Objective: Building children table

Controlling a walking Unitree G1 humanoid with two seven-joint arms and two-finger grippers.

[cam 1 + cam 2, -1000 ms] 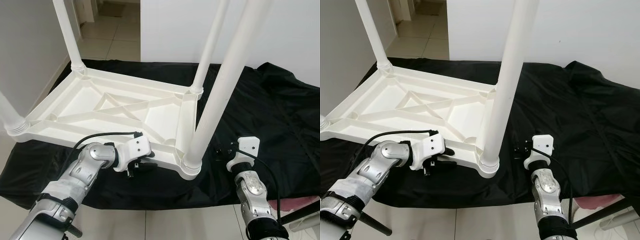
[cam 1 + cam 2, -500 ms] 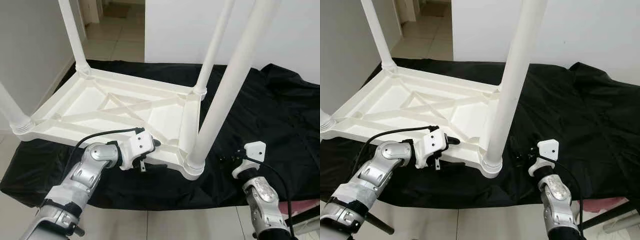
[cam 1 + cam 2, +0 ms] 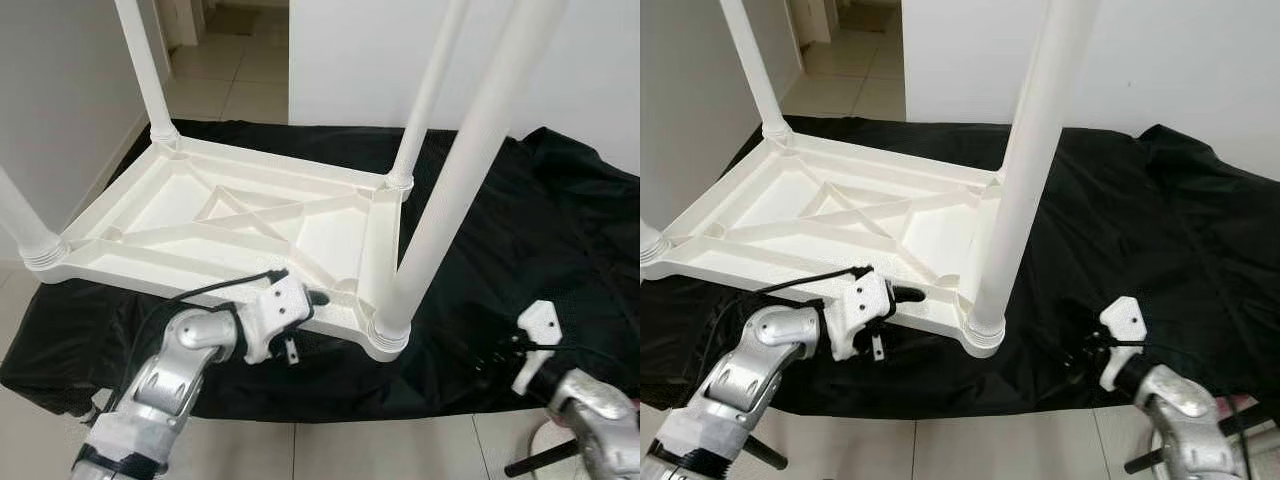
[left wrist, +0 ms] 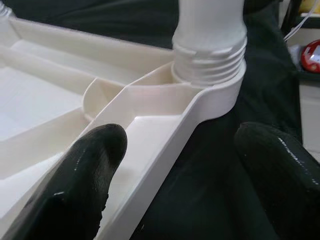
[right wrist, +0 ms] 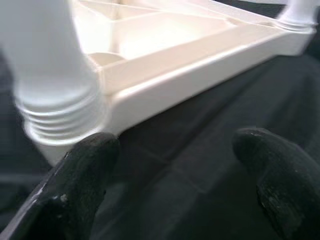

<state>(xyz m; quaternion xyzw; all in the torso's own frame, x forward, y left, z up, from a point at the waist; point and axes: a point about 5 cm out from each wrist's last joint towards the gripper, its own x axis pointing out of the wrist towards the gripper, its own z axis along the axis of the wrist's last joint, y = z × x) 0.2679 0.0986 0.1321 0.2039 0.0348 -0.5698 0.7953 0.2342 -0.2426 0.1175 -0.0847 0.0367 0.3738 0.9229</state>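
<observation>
The white children's table (image 3: 230,215) lies upside down on a black cloth (image 3: 540,230), its legs pointing up. The near-right leg (image 3: 450,200) stands screwed into its corner socket (image 4: 210,65). My left gripper (image 3: 308,318) is open at the near long rim, just left of that corner. In the left wrist view one of its fingers (image 4: 85,175) is over the inside of the rim and the other is outside it. My right gripper (image 3: 490,360) hangs open low over the cloth, right of the corner and apart from it, facing the leg (image 5: 50,75).
The cloth covers a raised surface under and to the right of the table. A white wall (image 3: 360,60) stands behind, with a tiled passage (image 3: 225,70) at the back left. A black stand leg (image 3: 530,462) lies at the near right, and pale floor tiles (image 3: 330,450) run along the front.
My right gripper has drawn back to the right and nearer me, away from the corner leg. My left gripper has risen from below the rim to straddle it.
</observation>
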